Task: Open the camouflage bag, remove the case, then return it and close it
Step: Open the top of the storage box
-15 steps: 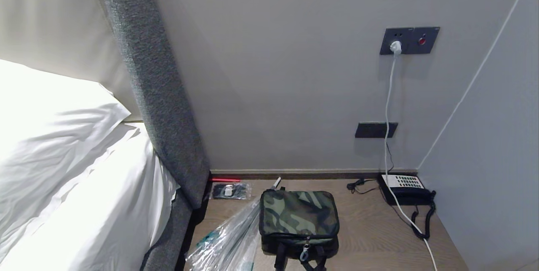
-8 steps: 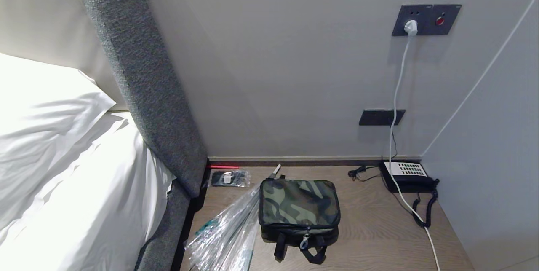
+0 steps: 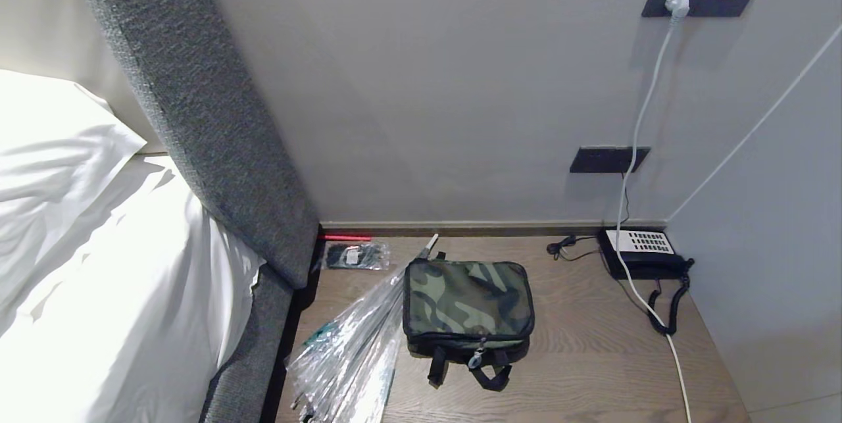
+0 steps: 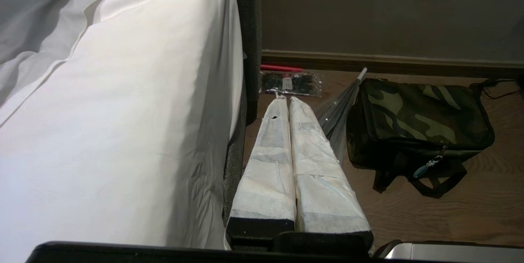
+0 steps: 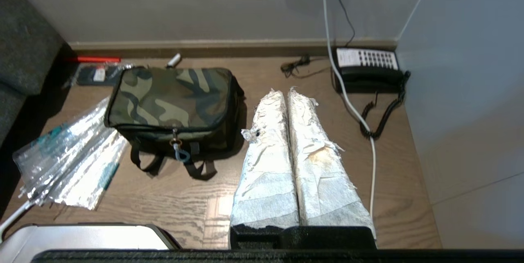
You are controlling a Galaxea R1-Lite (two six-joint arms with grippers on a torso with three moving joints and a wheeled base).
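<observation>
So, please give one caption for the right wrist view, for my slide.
Closed right pincer above wooden floor, beside zipped camouflage bag and telephone.

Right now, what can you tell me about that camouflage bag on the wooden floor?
The camouflage bag is a boxy soft fabric pouch in green, brown and black, edged with a black zipper that looks fully closed, its pull with a pale blue tab hanging at the front. Black strap loops spill from the near side. It lies flat on the wooden floor, lid up. The clear plastic umbrella lies right along its left side. Neither gripper touches it.
</observation>
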